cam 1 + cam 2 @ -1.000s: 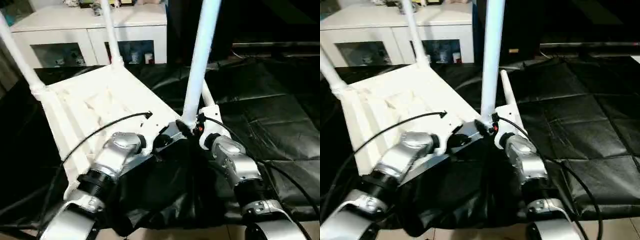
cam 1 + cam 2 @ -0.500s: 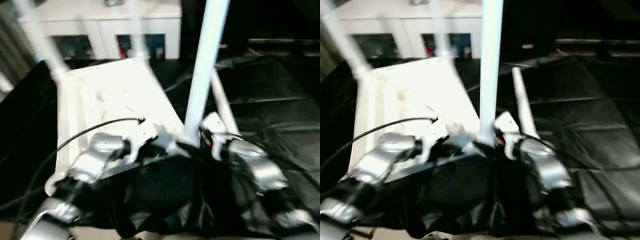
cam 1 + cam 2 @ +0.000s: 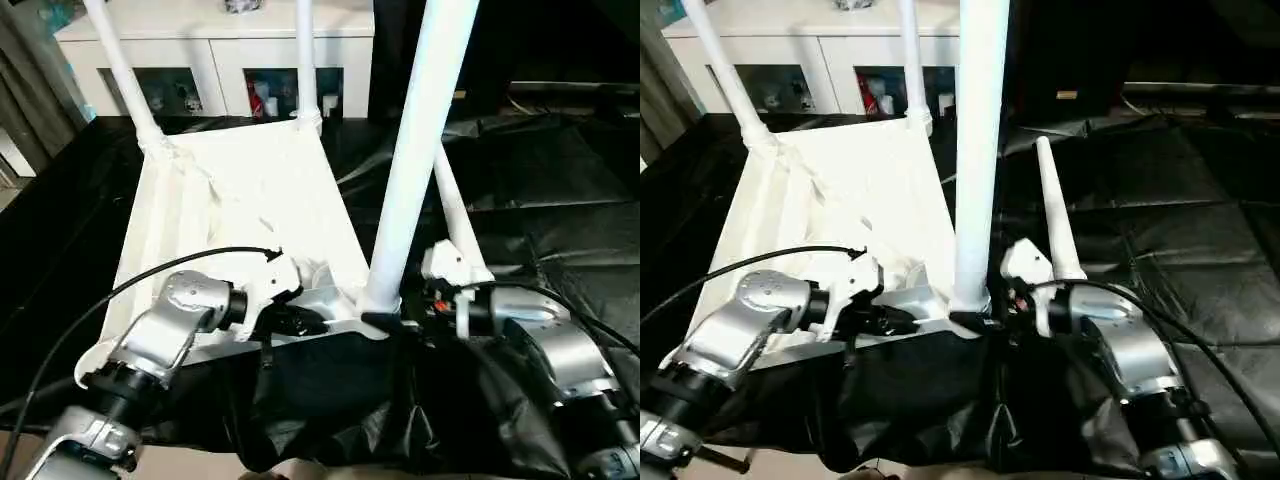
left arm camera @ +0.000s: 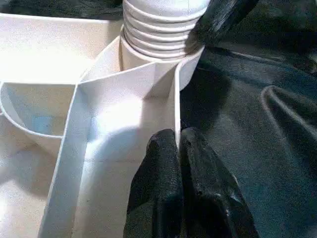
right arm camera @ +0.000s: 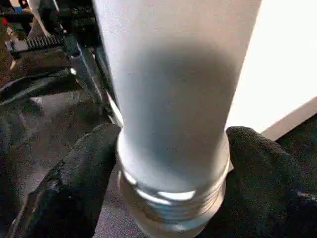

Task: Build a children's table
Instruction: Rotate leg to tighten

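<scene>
Scene: You are looking down at the tabletop [image 3: 240, 200], upside down on a black cover [image 3: 560, 200], filling the centre-left of the head frame.
Legs: Two legs stand in the far corner sockets, at upper left [image 3: 120, 70] and upper centre [image 3: 305, 60]; a third leg [image 3: 415, 150] rises at centre from the near corner; a fourth leg [image 3: 1055, 215] lies loose on the cover just right of it.
Left gripper: The left gripper [image 4: 179, 148] is pinched shut on the tabletop's thin rim wall, low centre of its wrist frame.
Right gripper: The right gripper [image 5: 173, 163] stands wide, its fingers [image 5: 74, 173] flanking the third leg's base on both sides, just above its threads.
Handling: The tabletop looks like light, stiff plastic, likely to slide on the cover, so your rim hold matters. The legs look smooth and slippery; take them low, near the threaded end, where turning force is best.
Left wrist view: Shows you the ribbed leg end [image 4: 158, 29] seated in the corner socket, with some threads above the rim, a detail the head views hide.
Right wrist view: Shows the fingers open on either side of the leg.
Head views: Give you the whole layout and the spare leg.
Cabinets: White cabinets [image 3: 220, 50] across the top.
</scene>
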You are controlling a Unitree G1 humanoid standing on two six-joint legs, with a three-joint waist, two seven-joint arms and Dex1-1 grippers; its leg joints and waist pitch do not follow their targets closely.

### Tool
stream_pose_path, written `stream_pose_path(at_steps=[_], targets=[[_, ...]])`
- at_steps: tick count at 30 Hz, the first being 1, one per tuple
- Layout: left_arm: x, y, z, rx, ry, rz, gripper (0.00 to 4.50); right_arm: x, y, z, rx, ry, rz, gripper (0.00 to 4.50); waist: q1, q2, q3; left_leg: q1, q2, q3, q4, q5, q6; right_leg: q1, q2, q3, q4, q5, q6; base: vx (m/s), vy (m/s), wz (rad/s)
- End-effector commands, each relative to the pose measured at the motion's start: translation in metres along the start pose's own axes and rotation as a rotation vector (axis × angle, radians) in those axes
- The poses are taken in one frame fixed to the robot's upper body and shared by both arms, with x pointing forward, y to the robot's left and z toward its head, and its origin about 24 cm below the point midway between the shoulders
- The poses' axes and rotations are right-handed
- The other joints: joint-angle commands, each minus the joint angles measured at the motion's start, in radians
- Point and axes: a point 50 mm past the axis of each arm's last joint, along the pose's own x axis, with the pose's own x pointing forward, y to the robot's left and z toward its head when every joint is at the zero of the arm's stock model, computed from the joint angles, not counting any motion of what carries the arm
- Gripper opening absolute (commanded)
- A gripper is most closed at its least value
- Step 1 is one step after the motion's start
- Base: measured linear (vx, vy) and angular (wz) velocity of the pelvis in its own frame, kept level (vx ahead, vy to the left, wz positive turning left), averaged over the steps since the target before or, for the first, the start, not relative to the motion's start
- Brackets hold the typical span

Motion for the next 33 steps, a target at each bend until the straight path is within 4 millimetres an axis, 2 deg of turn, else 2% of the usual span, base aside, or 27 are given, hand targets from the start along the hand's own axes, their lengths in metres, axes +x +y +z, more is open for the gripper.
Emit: stream_pose_path(at_steps=[1,5,8,13,15,16,17,19,20,21,22,23,24,25,26,28,29,30,33], targets=[[0.0,-0.003,0.01,0.035,-0.036,-0.046,0.0,0.005,0.001,0.0,-0.012,0.009,0.008,3.48,0.0,-0.009,-0.075,0.014,0.053,-0.018,-0.068,-0.13,0.083,0.054,-0.057,0.041,-0.054,-0.136,-0.247,0.0,0.0,0.0],[0.0,-0.003,0.01,0.037,-0.034,-0.048,0.0,0.008,0.002,0.001,-0.002,0.004,0.008,3.03,0.0,-0.009,-0.075,0.015,0.054,-0.019,-0.069,-0.141,0.075,0.055,-0.057,0.041,-0.054,-0.143,-0.244,0.0,0.0,0.0],[0.0,-0.003,0.01,0.037,-0.034,-0.048,0.0,0.008,0.003,0.0,0.002,0.002,0.013,2.86,0.0,-0.009,-0.075,0.015,0.053,-0.019,-0.069,-0.138,0.075,0.055,-0.057,0.041,-0.053,-0.139,-0.244,0.0,0.0,0.0],[0.0,-0.004,0.009,0.033,-0.034,-0.046,0.0,0.008,0.006,-0.003,0.013,0.005,0.011,2.79,0.001,-0.009,-0.075,0.014,0.053,-0.019,-0.067,-0.131,0.079,0.056,-0.057,0.04,-0.052,-0.139,-0.244,0.0,0.0,0.0],[0.001,-0.003,0.01,0.018,-0.046,-0.027,0.0,0.01,0.005,-0.008,0.024,0.011,-0.031,2.77,0.0,-0.013,-0.075,0.014,0.053,-0.018,-0.067,-0.122,0.08,0.055,-0.057,0.041,-0.051,-0.135,-0.244,0.0,0.0,0.0],[0.003,-0.001,0.011,0.005,-0.056,-0.009,0.0,0.011,0.003,-0.011,0.038,0.016,-0.066,2.77,-0.001,-0.009,-0.074,0.015,0.053,-0.019,-0.068,-0.129,0.078,0.054,-0.057,0.041,-0.053,-0.146,-0.242,0.0,0.0,0.0],[0.008,0.005,0.014,-0.038,-0.087,0.065,0.0,0.017,-0.002,-0.021,0.094,0.036,-0.192,2.77,-0.007,-0.011,-0.071,0.013,0.052,-0.018,-0.069,-0.135,0.066,0.052,-0.057,0.042,-0.054,-0.156,-0.242,0.0,0.0,0.0],[0.014,0.01,0.016,-0.064,-0.095,0.125,0.0,0.023,-0.006,-0.027,0.144,0.035,-0.289,2.77,-0.011,-0.01,-0.068,0.015,0.05,-0.018,-0.071,-0.162,0.05,0.049,-0.058,0.042,-0.06,-0.193,-0.239,0.0,0.0,0.0],[0.021,0.015,0.017,-0.075,-0.091,0.184,0.0,0.028,-0.01,-0.03,0.204,0.023,-0.38,2.77,-0.017,-0.01,-0.063,0.016,0.046,-0.018,-0.075,-0.2,0.033,0.048,-0.057,0.041,-0.07,-0.251,-0.225,0.0,0.0,0.0],[0.021,0.015,0.017,-0.075,-0.091,0.184,0.0,0.028,-0.01,-0.03,0.204,0.023,-0.38,2.77,-0.019,-0.012,-0.062,0.017,0.046,-0.021,-0.077,-0.223,0.021,0.052,-0.058,0.04,-0.072,-0.285,-0.214,0.0,0.0,0.0],[0.025,0.018,0.018,-0.077,-0.086,0.218,0.0,0.032,-0.012,-0.032,0.242,0.014,-0.432,2.77,-0.024,-0.014,-0.063,0.013,0.044,-0.026,-0.081,-0.237,0.01,0.059,-0.059,0.037,-0.072,-0.323,-0.19,0.0,0.0,0.0],[0.035,0.023,0.022,-0.084,-0.073,0.292,0.0,0.042,-0.016,-0.034,0.314,-0.007,-0.526,2.77,-0.032,-0.005,-0.059,0.015,0.046,-0.026,-0.085,-0.261,0.007,0.051,-0.058,0.039,-0.078,-0.34,-0.179,0.0,0.0,0.0],[0.039,0.025,0.023,-0.086,-0.068,0.319,0.0,0.046,-0.017,-0.034,0.341,-0.013,-0.558,2.77,-0.038,-0.001,-0.054,0.019,0.044,-0.024,-0.085,-0.292,0.002,0.042,-0.056,0.039,-0.086,-0.371,-0.174,0.0,0.0,0.0],[0.046,0.027,0.026,-0.087,-0.062,0.339,0.0,0.054,-0.018,-0.033,0.363,-0.019,-0.591,2.77,-0.045,-0.003,-0.048,0.027,0.041,-0.029,-0.087,-0.356,-0.017,0.043,-0.056,0.035,-0.093,-0.437,-0.164,0.0,0.0,0.0],[0.048,0.027,0.027,-0.087,-0.061,0.344,0.0,0.057,-0.018,-0.033,0.366,-0.02,-0.595,2.77,-0.046,-0.007,-0.05,0.031,0.039,-0.03,-0.087,-0.371,-0.022,0.046,-0.059,0.034,-0.098,-0.473,-0.145,0.0,0.0,0.0],[0.057,0.028,0.034,-0.083,-0.061,0.361,0.0,0.07,-0.015,-0.028,0.363,-0.022,-0.595,2.77,-0.048,-0.008,-0.05,0.028,0.039,-0.032,-0.091,-0.366,-0.019,0.049,-0.06,0.035,-0.102,-0.477,-0.133,0.0,0.0,0.0],[0.063,0.027,0.038,-0.075,-0.066,0.355,0.0,0.079,-0.012,-0.023,0.34,-0.036,-0.568,3.33,-0.047,-0.002,-0.051,0.029,0.04,-0.032,-0.091,-0.361,-0.016,0.047,-0.059,0.035,-0.103,-0.463,-0.13,0.0,0.0,0.0],[0.063,0.027,0.038,-0.075,-0.066,0.355,0.0,0.079,-0.012,-0.023,0.34,-0.036,-0.568,3.33,-0.049,-0.005,-0.051,0.029,0.04,-0.031,-0.091,-0.363,-0.013,0.045,-0.058,0.036,-0.102,-0.45,-0.135,0.0,0.0,0.0],[0.069,0.023,0.046,-0.046,-0.085,0.306,0.0,0.093,-0.005,-0.006,0.326,-0.118,-0.458,3.57,-0.049,-0.004,-0.052,0.027,0.042,-0.032,-0.093,-0.365,-0.003,0.048,-0.058,0.036,-0.099,-0.429,-0.145,0.0,0.0,0.0]])
